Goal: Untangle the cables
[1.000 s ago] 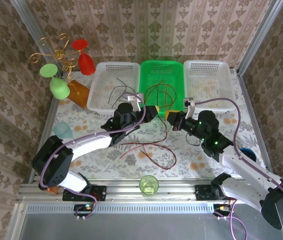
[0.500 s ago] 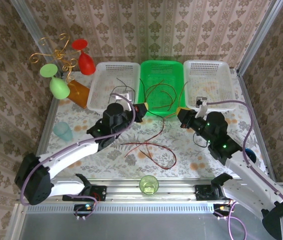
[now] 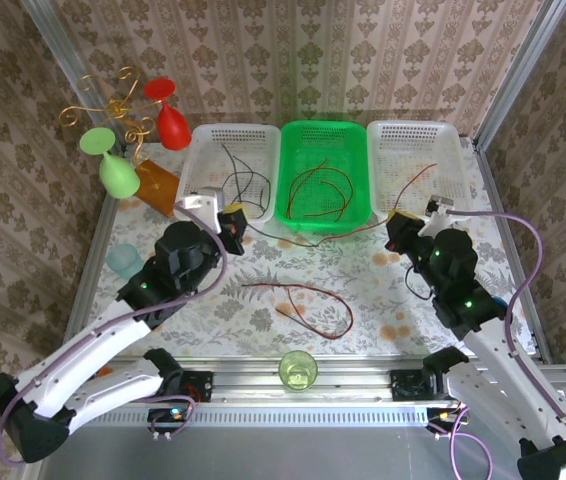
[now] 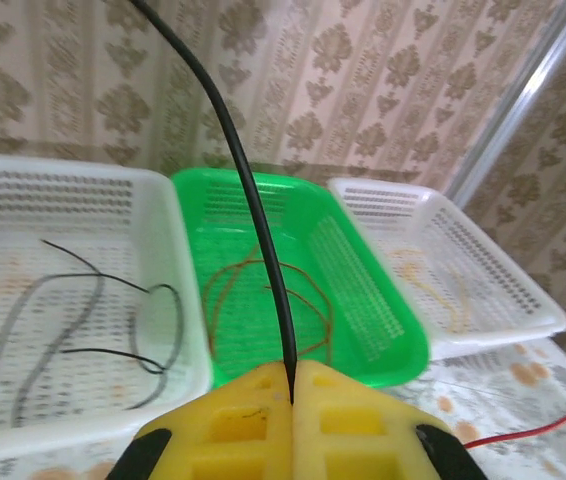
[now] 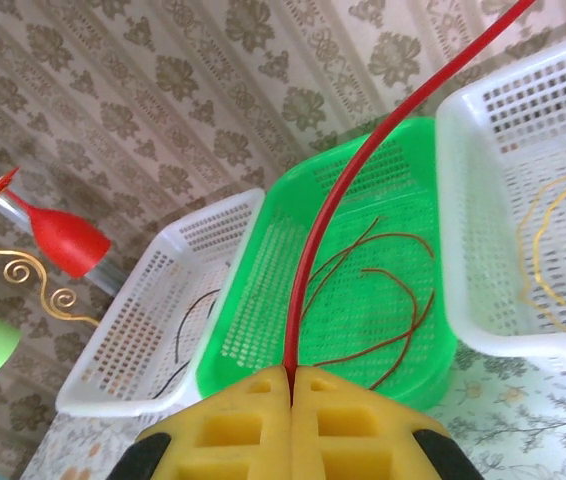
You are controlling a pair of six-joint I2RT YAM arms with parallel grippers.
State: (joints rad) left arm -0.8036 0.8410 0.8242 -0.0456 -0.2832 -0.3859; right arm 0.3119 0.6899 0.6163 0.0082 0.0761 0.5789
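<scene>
My left gripper [image 3: 231, 222] stands in front of the left white basket [image 3: 203, 140], shut on a black cable [image 3: 231, 170] that rises over that basket. In the left wrist view the yellow pads [image 4: 233, 420] of the left gripper [image 4: 293, 372] pinch this black cable [image 4: 253, 200]. My right gripper [image 3: 400, 225], in front of the right white basket [image 3: 453, 140], is shut on a red cable [image 3: 418, 182]; the right wrist view shows the right gripper [image 5: 291, 375] clamping the red cable [image 5: 333, 220]. Loose red and black cables [image 3: 303, 300] lie on the table between the arms.
The green basket [image 3: 288, 200] holds red cables [image 3: 318, 190]; the left basket holds black ones and the right basket yellow ones. Red glass [image 3: 168, 115], green glass [image 3: 113, 170] and a gold wire stand [image 3: 113, 105] are at the back left. A green cup [image 3: 298, 370] stands at the front edge.
The two grippers have drawn apart from in front of the green basket, left going left with the black cable, right going right with the red one. The two cables still meet between the grippers.
</scene>
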